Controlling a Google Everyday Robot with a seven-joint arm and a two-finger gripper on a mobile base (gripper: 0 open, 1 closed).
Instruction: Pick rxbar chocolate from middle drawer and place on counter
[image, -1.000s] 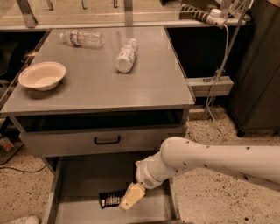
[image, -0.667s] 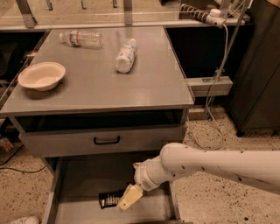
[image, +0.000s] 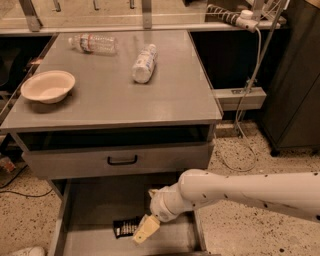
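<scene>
The rxbar (image: 125, 228) lies in the drawer (image: 95, 200), just beside the gripper (image: 145, 229) at its nine o'clock; the gripper is open.

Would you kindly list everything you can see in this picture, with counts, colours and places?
counter: one, grey, top of the drawer cabinet
bowl: one, cream, left side of the counter
clear bottle: one, transparent, lying at the counter's back left
white-labelled bottle: one, lying near the counter's middle back
drawer front: one, grey with black handle, under the counter
middle drawer: one, grey, pulled open below that front
rxbar chocolate: one, black, on the drawer floor
grey box: one, right of the cabinet
floor: speckled, around the cabinet
arm: one, white, reaching in from the right
gripper: one, beige, over the open drawer, just right of the rxbar chocolate
</scene>
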